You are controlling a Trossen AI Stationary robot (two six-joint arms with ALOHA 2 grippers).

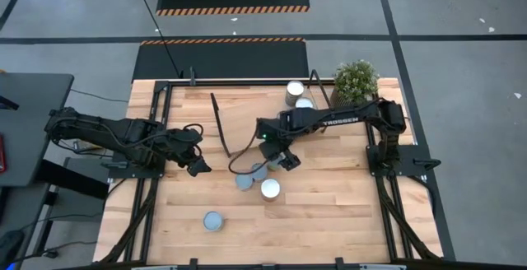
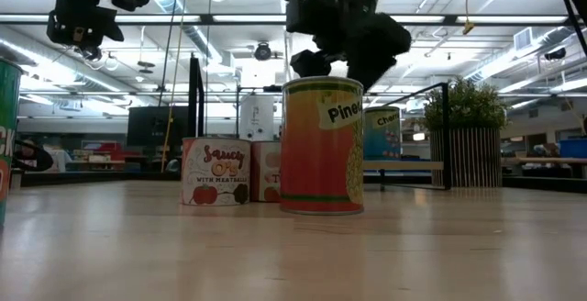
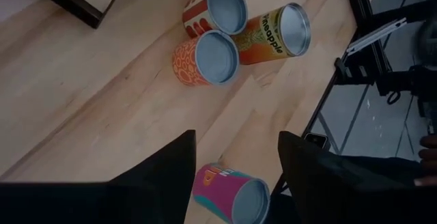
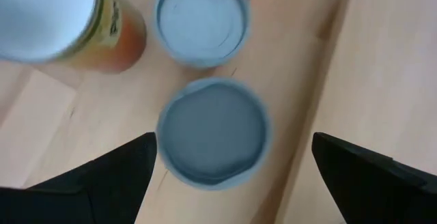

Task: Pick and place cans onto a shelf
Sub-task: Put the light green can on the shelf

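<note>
Lone can (image 1: 213, 220) sits nearest the front edge, left of centre. Left gripper (image 1: 198, 165) hovers left of centre above the table (image 1: 346, 221), fingers (image 3: 164, 176) half open, holding nothing. Shelf (image 1: 221, 124) stands as a dark thin frame near mid-table toward the back edge. Cluster of four cans mid-table: three blue-topped (image 1: 244, 181) (image 1: 259, 171), one white-topped pineapple can (image 1: 270, 189). Right gripper (image 1: 281, 160) directly above cluster, jaws wide open, empty. Two more cans (image 1: 295, 90) (image 1: 305, 104) by back edge, beside a potted plant (image 1: 356, 79).
</note>
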